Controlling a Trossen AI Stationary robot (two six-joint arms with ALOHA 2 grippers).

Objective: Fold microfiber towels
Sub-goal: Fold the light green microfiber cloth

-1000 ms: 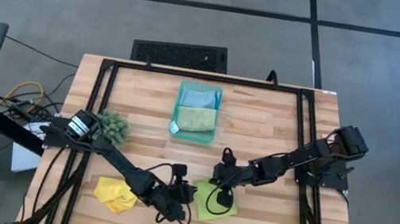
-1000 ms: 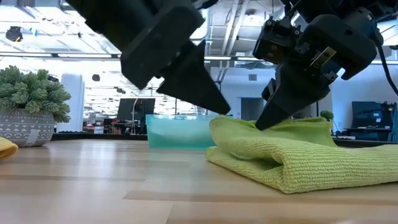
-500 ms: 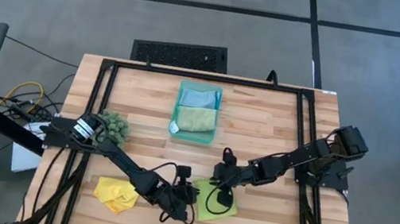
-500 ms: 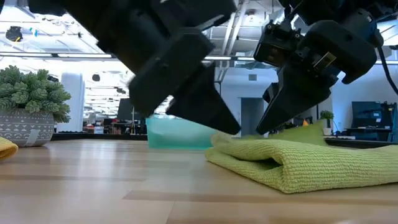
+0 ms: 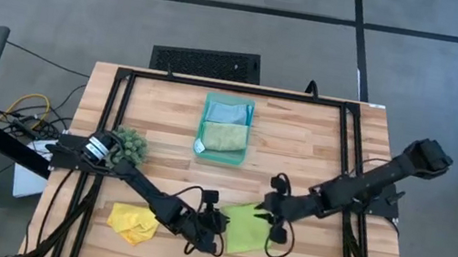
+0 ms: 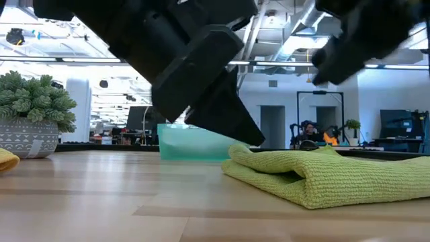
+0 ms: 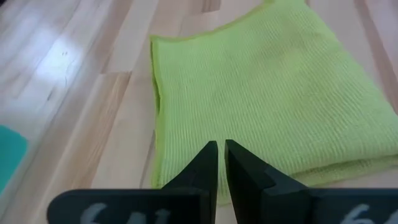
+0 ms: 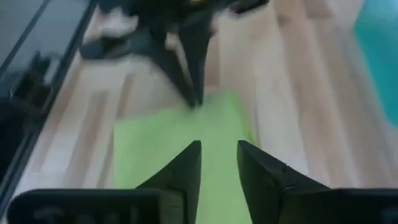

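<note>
Behind the light wooden slatted table (image 5: pixel 317 152) you have an open hall with ceiling lights and monitors, none of it bearing on the work. Inspection of the near edge finds the lime green microfibre towel (image 5: pixel 245 228) lying folded over on itself, its rounded fold facing the low camera and its upper layer flat. Your right gripper (image 5: pixel 272 220), which a second ago stood down on that towel with its fingers pinched together, has parted its fingers, let go and drawn back toward the right side; it now holds nothing and sits at the towel's right edge. Your left gripper (image 7: pixel 221 163) remains with fingers closed, empty, tips hovering just above the towel's left part. I judge that this fold has just been laid and released, so the lime towel is either finished or due one more fold. Note the crumpled yellow microfibre towel (image 5: pixel 133 223) well to the left, still unfolded, beside no tool. Light blue and pale sage green cloths (image 5: pixel 224 135) already lie in the teal rectangular plastic tray (image 5: pixel 199 147).
</note>
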